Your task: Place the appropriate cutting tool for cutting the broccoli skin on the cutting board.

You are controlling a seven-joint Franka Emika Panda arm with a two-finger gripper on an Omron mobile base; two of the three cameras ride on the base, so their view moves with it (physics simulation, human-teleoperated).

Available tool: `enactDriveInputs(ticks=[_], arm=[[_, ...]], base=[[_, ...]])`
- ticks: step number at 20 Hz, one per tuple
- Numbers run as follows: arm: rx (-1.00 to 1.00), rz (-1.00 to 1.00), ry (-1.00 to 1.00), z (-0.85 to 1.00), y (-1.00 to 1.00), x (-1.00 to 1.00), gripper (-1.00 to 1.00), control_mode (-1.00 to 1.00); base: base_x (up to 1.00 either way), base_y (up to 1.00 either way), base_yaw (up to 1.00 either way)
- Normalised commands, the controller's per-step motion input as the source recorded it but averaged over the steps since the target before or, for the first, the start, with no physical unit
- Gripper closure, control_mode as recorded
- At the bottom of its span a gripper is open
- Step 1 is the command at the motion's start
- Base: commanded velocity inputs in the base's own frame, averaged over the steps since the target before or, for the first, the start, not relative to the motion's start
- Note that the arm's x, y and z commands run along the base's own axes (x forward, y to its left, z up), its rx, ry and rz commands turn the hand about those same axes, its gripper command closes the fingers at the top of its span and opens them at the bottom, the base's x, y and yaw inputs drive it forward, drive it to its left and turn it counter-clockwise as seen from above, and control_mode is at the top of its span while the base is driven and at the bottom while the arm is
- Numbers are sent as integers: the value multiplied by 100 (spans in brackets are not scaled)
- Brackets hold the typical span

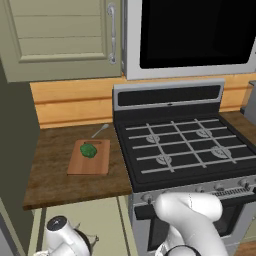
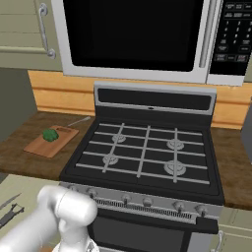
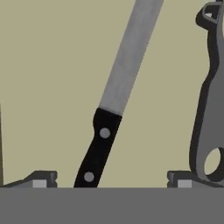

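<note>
The cutting tool, a slim knife with a black handle (image 3: pixel 97 148) and a narrow silver blade (image 3: pixel 129 57), lies on a flat beige surface right below my hand. My gripper (image 3: pixel 111 180) is open, one fingertip (image 3: pixel 41 179) on each side of the handle's end, touching nothing. The light-brown cutting board (image 1: pixel 90 162) lies on the wooden counter left of the stove. The small dark-green broccoli (image 1: pixel 88 150) sits on the board's far end. From the right base view the board (image 2: pixel 47 145) and the broccoli (image 2: pixel 49 135) show at the left.
A grey Y-shaped peeler (image 3: pixel 210 109) lies close beside the knife. A small silver spoon-like utensil (image 1: pixel 100 131) rests on the counter behind the board. The black gas stove (image 1: pixel 185 145) fills the middle, with a microwave (image 2: pixel 133 34) above it. My white arm (image 1: pixel 192 220) bends down low in front of the stove.
</note>
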Motion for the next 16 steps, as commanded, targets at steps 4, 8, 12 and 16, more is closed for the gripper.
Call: enactDriveInputs(ticks=[4, 8, 12, 16], arm=[[0, 0, 4, -27, 25, 3, -100, -100], [-1, 0, 3, -25, 24, 8, -100, -100], [-3, 0, 4, -18, 20, 8, -100, -100], [-8, 0, 15, -57, 27, 0, -100, -100]], base=[[0, 0, 0], [0, 0, 0], [0, 0, 0], [0, 0, 0]])
